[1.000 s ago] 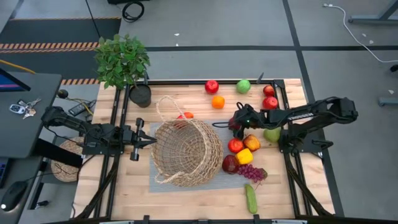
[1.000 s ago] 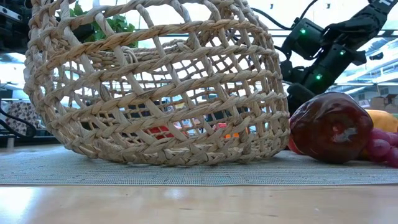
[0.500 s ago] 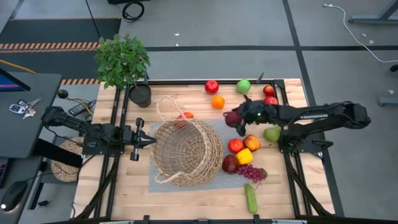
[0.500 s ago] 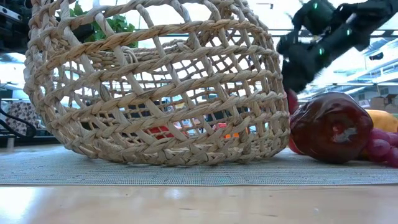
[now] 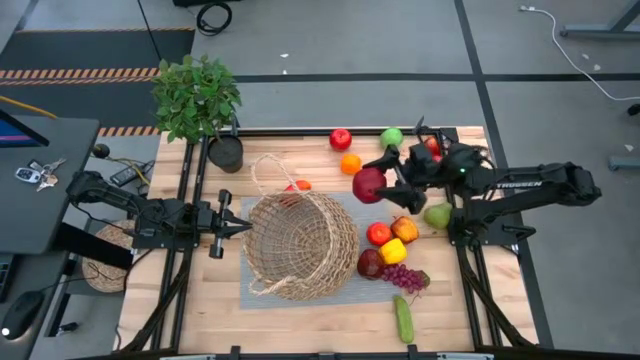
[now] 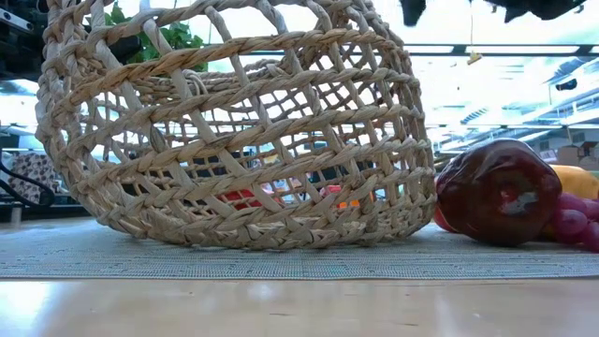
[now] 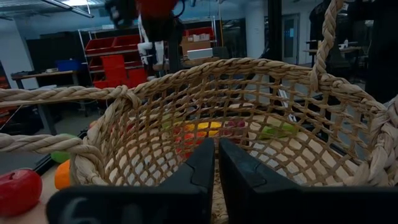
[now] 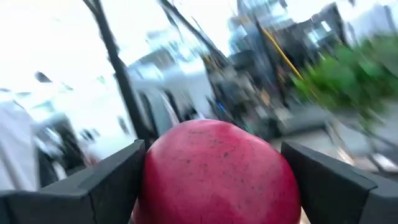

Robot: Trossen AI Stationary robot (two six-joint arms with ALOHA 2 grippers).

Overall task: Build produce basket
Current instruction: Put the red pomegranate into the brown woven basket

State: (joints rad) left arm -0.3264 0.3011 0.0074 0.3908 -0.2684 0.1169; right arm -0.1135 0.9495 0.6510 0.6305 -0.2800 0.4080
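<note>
- Right gripper point(image 5: 385, 184) jaws clamp a dark red apple point(image 5: 368, 185) aloft, right of the basket point(image 5: 300, 243); left gripper point(image 5: 243, 227) shut, empty, at its rim.
- Wooden table point(image 5: 190, 300), grey mat point(image 5: 352, 288), shelving beyond.
- Tan open-weave basket, centre; produce point(image 5: 392, 252) clustered right.

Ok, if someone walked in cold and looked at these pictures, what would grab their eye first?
Probably the big wicker basket standing upright mid-table, filling the low view. Next, the right gripper holding a dark red apple in the air between the basket and the far edge, above the heap of produce to the basket's right. The left gripper sits shut at the basket's left rim.
</note>
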